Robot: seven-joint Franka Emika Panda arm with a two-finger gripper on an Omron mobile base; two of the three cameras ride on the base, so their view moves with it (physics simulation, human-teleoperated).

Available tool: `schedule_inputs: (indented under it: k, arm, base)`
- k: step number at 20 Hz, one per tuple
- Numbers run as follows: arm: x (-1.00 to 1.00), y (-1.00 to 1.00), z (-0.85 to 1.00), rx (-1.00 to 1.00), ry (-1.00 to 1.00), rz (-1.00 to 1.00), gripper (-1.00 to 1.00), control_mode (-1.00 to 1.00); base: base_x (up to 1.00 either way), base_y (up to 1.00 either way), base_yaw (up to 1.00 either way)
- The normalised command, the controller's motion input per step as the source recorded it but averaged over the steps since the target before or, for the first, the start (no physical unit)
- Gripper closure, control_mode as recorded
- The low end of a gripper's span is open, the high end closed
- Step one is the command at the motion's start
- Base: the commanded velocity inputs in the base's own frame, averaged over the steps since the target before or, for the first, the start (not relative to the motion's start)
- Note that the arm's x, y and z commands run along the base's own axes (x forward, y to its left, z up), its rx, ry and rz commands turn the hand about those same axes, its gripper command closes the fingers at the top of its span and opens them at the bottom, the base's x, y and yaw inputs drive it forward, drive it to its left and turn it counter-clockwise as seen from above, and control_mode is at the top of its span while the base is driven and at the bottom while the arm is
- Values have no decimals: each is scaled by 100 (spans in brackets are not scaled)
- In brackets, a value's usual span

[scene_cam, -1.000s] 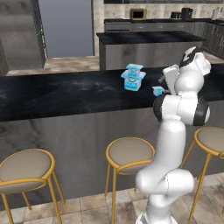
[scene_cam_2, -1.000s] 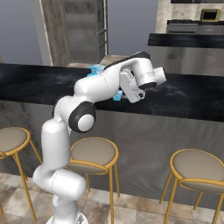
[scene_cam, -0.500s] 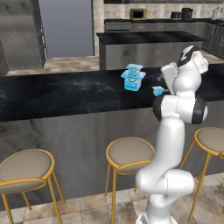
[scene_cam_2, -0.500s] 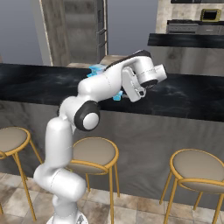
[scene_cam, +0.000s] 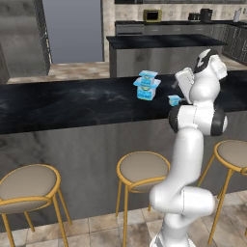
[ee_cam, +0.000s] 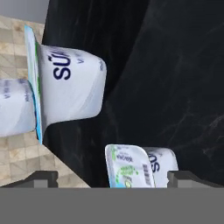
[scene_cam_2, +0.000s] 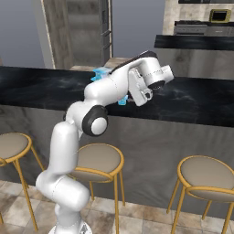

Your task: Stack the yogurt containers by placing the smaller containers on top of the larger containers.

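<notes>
On the black counter (scene_cam: 72, 103) stand two stacked yogurt containers: the larger one (scene_cam: 146, 93) at the bottom and a medium one (scene_cam: 147, 77) on its lid. They also show in the hand view, rolled sideways, as the larger container (ee_cam: 72, 83) and the medium one (ee_cam: 15, 107). The tiny container (scene_cam: 174, 100) stands alone to the right of the stack, near the counter's front edge. My gripper (scene_cam: 180, 91) hovers just beside it, open. In the hand view the tiny container (ee_cam: 140, 168) sits between the spread fingertips (ee_cam: 186, 177). A sliver of the tiny container (scene_cam_2: 121, 102) shows beside my gripper (scene_cam_2: 138, 98).
Tan bar stools (scene_cam: 143, 169) (scene_cam: 235, 153) (scene_cam_2: 208, 172) stand below the counter's front edge. A second dark counter (scene_cam: 159, 42) lies behind, with a microwave (scene_cam: 152, 15) on the back wall. The counter stretches bare to the left of the stack.
The hand has shifted only slightly beside the tiny container. The jaws have stayed open and none of the cups has moved.
</notes>
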Motion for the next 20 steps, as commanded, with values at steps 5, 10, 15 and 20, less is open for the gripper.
schedule_inputs:
  k: [5, 10, 15, 20]
  arm:
    - [9, -7, -33, 6, 5, 0, -100, -100]
    - [1, -8, -30, 8, 3, 0, -100, -100]
    - [0, 1, -46, 1, 4, 0, -100, -100]
    - [0, 10, -60, -1, 13, 0, -100, -100]
  base:
    - [0, 0, 0]
    - [0, 0, 0]
    - [0, 0, 0]
    - [0, 0, 0]
